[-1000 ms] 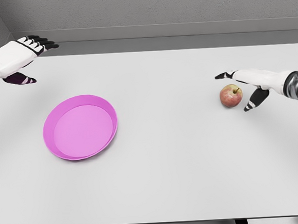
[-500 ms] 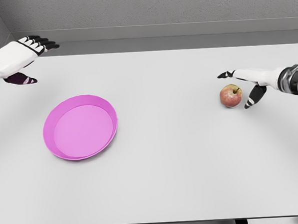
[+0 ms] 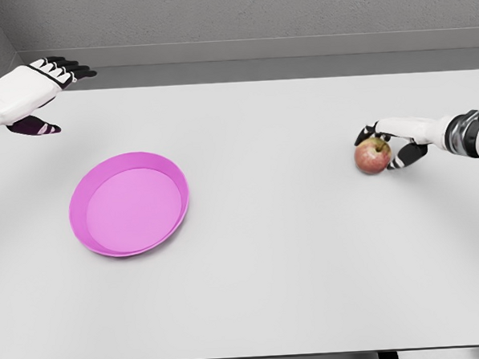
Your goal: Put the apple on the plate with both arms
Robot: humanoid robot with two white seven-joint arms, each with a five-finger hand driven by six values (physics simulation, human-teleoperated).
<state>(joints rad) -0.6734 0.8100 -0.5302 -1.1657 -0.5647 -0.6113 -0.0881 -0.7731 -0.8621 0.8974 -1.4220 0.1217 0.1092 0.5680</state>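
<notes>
Apple (image 3: 372,156), red with a yellowish patch and a short stem, sits on the white table (image 3: 291,249) near its right edge, well apart from the plate (image 3: 129,204). Right robot hand (image 3: 397,141) is at the apple: the arm comes in from the right edge, low over the table, and the dark-tipped fingers (image 3: 369,130) curve over the top and far side of the fruit while the thumb curls in at its right side, just touching or nearly so. Whether the grip has truly closed on the apple cannot be told from this view; the fruit looks to rest on the table, its shadow directly beneath it.

Plate is pink, round and shallow with a raised rim, lying flat on the left half of the table with nothing in it. It is closer to the near edge than the apple is.

Left robot hand (image 3: 36,94) hovers at the far left corner of the table, above and to the left of the plate and well apart from it. Its fingers are stretched out and spread, pointing right, thumb hanging below the palm, and it holds nothing. The white forearm enters from the left edge.

Behind the table runs a grey wall with a dark strip at its foot
</notes>
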